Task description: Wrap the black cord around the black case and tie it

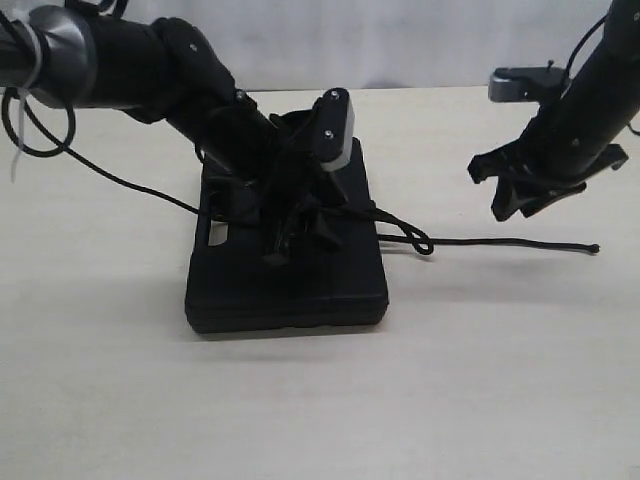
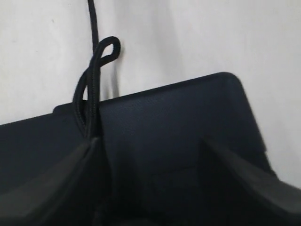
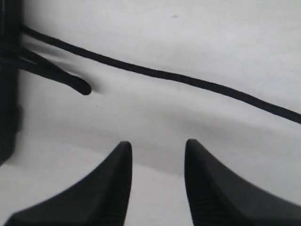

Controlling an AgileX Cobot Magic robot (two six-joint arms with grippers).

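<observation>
Black cord [image 1: 510, 241] trails off black case [image 1: 290, 290] onto tabletop; loop formed, not yet tied. Left gripper [image 1: 300, 240] jaws wide over case. Right gripper [image 3: 157, 143] jaws parted, empty.

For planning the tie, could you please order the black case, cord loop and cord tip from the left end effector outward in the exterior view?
1. black case, directly under the left end effector.
2. cord loop, just off the case's right edge.
3. cord tip, far right.
</observation>
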